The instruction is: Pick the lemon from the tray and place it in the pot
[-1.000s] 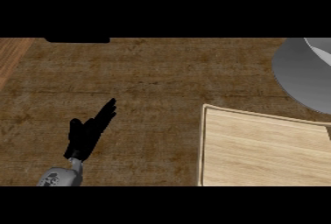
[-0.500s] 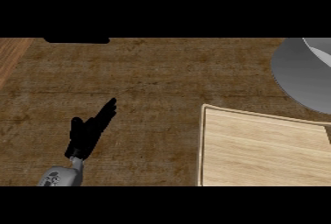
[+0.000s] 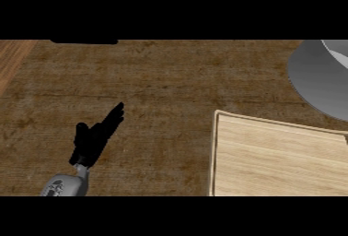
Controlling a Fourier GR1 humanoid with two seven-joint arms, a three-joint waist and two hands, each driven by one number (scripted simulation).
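Brown counter (image 3: 170, 73) carries a tray (image 3: 272, 156) and pot (image 3: 318, 78), both cut off; left hand (image 3: 92, 140) open, empty.

A dark brown, coarse-grained wooden tabletop (image 3: 170, 78) fills nearly the whole view under flat, even light. Across its upper left corner runs a lighter, reddish-brown wooden strip (image 3: 12, 57). A flat black shape (image 3: 83, 42) sits at the far edge.

The pot (image 3: 318, 76) is cut off at the upper right edge, the tray (image 3: 272, 156) at lower right, the left forearm (image 3: 65, 186) at lower left.
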